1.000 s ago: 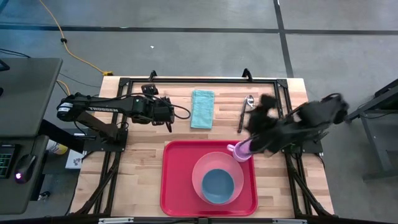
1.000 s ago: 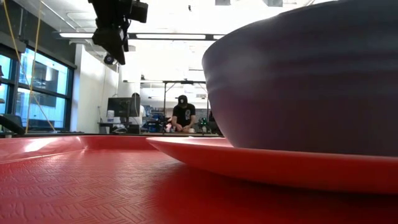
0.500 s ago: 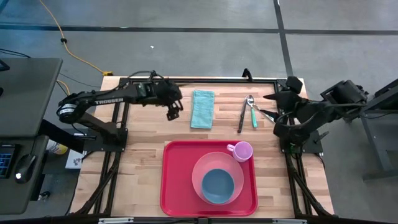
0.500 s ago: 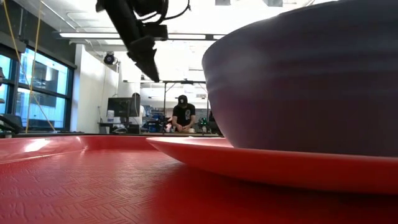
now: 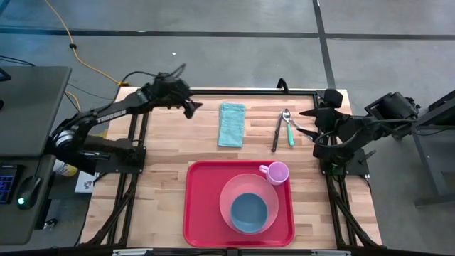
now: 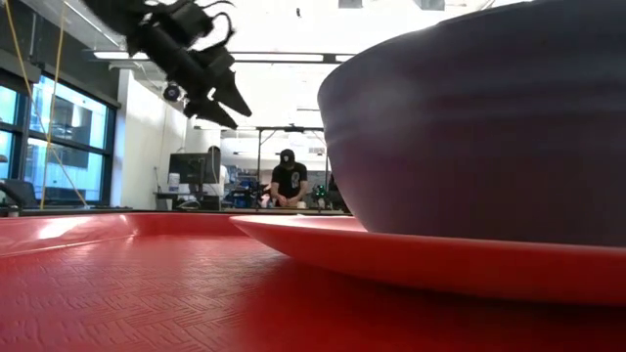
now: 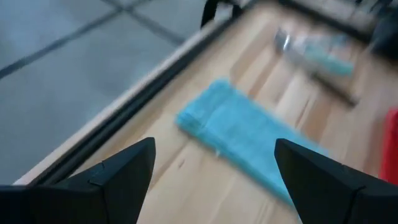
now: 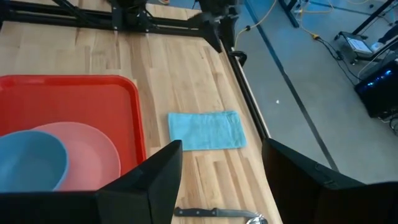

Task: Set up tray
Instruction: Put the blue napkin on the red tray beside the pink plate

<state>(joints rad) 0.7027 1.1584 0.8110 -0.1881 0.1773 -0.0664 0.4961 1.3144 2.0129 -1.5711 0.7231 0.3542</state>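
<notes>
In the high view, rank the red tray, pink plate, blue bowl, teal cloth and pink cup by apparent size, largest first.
1. Large red rectangular plastic tray
2. Round pink plate
3. Round blue bowl
4. Folded teal cloth, which looks only a little smaller than the bowl, so that order is unsure
5. Small pink cup

Robot lab, concrete floor (image 5: 213,57) (taped), monitors (image 6: 186,168)

My tray (image 5: 199,213) sits at the table's (image 5: 163,149) near edge, centred. On it rests a plate (image 5: 227,195), a bowl (image 5: 249,212) in that, and a cup (image 5: 277,173) at the tray's far right corner. Behind the tray, toward the far edge, lies a cloth (image 5: 231,124); right of it, a knife (image 5: 275,135) and a spoon (image 5: 288,126) lie side by side.
</notes>
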